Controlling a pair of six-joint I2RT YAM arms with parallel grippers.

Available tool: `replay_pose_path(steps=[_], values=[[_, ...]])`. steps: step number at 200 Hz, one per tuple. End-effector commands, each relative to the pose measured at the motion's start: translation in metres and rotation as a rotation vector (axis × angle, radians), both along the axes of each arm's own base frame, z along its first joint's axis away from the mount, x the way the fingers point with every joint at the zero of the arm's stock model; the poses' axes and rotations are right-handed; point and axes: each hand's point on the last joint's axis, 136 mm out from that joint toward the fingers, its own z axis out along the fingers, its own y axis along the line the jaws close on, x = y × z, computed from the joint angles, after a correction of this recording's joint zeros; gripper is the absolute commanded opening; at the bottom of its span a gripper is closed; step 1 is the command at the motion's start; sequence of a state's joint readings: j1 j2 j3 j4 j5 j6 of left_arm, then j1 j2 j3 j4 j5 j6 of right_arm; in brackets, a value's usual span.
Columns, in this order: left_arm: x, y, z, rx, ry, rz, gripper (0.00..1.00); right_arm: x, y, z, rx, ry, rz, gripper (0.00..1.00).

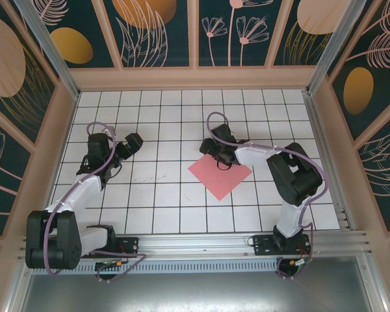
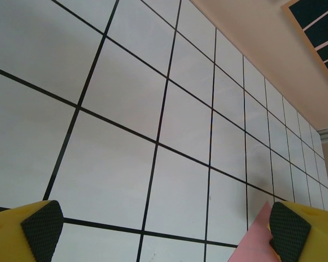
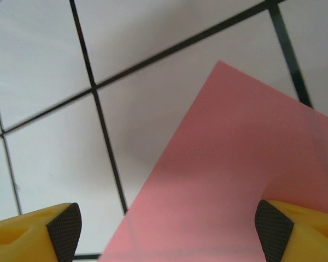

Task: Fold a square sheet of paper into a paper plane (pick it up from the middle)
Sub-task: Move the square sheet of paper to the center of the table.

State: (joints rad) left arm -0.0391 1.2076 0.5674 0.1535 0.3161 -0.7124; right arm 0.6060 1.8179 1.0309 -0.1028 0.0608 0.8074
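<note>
Square sheet of paper [image 1: 221, 175] lies flat and unfolded on the tiled table [image 1: 149, 195]. Right gripper [image 1: 214, 153], jaws wide, stands over the sheet's far corner, not its middle. Closing there would likely slide or crumple the thin sheet. Left gripper [image 1: 133, 142], also wide, sits well left of the sheet.

Wide apart stand left fingers [image 2: 41, 225] and right fingers [image 3: 63, 228].

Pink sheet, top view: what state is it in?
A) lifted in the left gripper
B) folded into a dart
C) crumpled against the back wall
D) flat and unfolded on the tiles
D: the square sheet of paper lies flat as a full diamond on the tiled table, with no fold visible and the open right gripper over one corner.
</note>
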Motion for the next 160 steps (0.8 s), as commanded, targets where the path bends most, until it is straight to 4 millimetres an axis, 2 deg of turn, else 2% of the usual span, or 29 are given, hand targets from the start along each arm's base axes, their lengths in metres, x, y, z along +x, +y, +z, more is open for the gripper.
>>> replay_pose_path(steps=[1, 32, 66, 102, 124, 144, 154, 156, 160], values=[[-0.001, -0.004, -0.004, -0.034, 0.006, -0.019, 0.99, -0.004, -0.008, 0.017, -0.105, -0.01, 0.107, 0.86], [-0.004, -0.006, -0.008, -0.039, 0.015, -0.026, 0.99, 0.004, -0.006, 0.008, -0.208, 0.001, 0.238, 0.84], [-0.005, -0.008, -0.01, -0.056, 0.028, -0.031, 0.99, 0.025, -0.005, -0.001, -0.222, 0.017, 0.214, 0.84], [-0.008, -0.01, -0.01, -0.069, 0.036, -0.042, 0.99, 0.027, -0.007, -0.023, -0.228, 0.087, 0.201, 0.84], [-0.01, -0.01, -0.01, -0.075, 0.036, -0.035, 0.99, 0.021, -0.02, -0.032, -0.265, 0.122, 0.179, 0.84], [-0.01, -0.012, -0.01, -0.086, 0.037, -0.042, 0.99, 0.008, -0.035, -0.038, -0.299, 0.147, 0.147, 0.84], [-0.01, -0.013, -0.011, -0.091, 0.041, -0.046, 0.99, 0.0, -0.045, -0.039, -0.319, 0.159, 0.123, 0.84], [-0.01, -0.013, -0.011, -0.092, 0.042, -0.048, 0.99, 0.002, -0.055, -0.04, -0.322, 0.165, 0.096, 0.84], [-0.01, -0.013, -0.011, -0.094, 0.043, -0.048, 0.99, 0.0, -0.062, -0.04, -0.328, 0.171, 0.075, 0.84]])
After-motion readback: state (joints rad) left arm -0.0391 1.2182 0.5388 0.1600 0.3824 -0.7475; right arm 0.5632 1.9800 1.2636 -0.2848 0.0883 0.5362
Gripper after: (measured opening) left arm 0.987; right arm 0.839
